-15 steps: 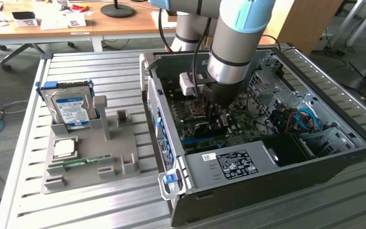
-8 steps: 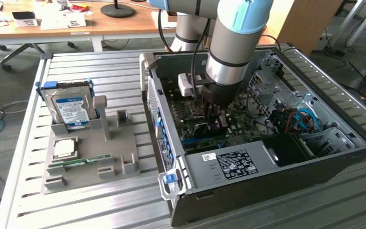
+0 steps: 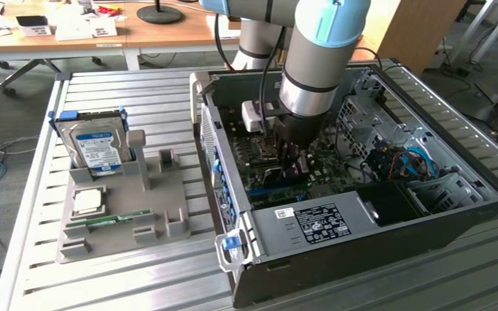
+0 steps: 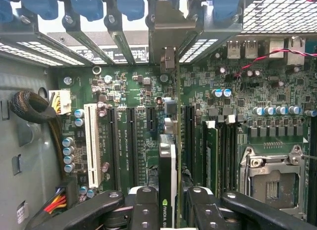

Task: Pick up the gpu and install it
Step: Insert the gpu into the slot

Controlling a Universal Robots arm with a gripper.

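The tool (image 4: 167,203) is clamped on the gpu (image 4: 168,163), one dark finger (image 4: 143,205) on each face of the card, which stands on edge between them with its logo strip facing the wrist camera. The card hangs low over the green motherboard (image 4: 133,91), in line with the long black expansion slots (image 4: 131,141) and well to the right of the white slot (image 4: 91,141); its silver end bracket (image 4: 168,57) reaches to the case's rear openings under the blue latches (image 4: 89,2). Whether its edge is seated I cannot tell. An open processor socket (image 4: 275,183) lies further along the board. In the exterior view the tool (image 3: 290,159) reaches down into the open computer case (image 3: 388,227) on the slatted tabletop (image 3: 128,91). On the exterior view's left, a grey holder (image 3: 171,194) carries a hard drive (image 3: 98,150) and a memory stick (image 3: 111,220).
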